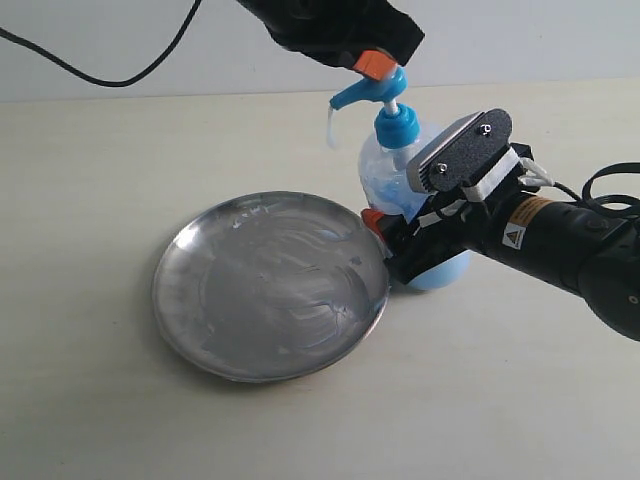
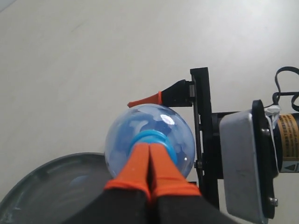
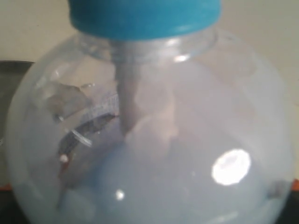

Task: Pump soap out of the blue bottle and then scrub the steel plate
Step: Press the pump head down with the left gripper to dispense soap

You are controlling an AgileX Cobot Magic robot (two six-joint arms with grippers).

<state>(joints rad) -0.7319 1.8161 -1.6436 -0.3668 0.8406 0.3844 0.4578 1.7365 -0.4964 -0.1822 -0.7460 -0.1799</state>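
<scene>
Right claw (image 1: 400, 236) is clamped on the blue bottle (image 1: 383, 170) at center right, just beside the steel plate (image 1: 260, 300). Left claw (image 1: 378, 62), pinched closed, sits on the pump (image 1: 375, 92). An off-center push could tip it, so the soap (image 1: 330, 128) misses.

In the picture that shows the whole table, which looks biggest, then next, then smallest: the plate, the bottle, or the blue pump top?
1. Plate: clearly the largest.
2. Bottle: smaller, though part of it is hidden.
3. Blue pump top: the smallest.
</scene>
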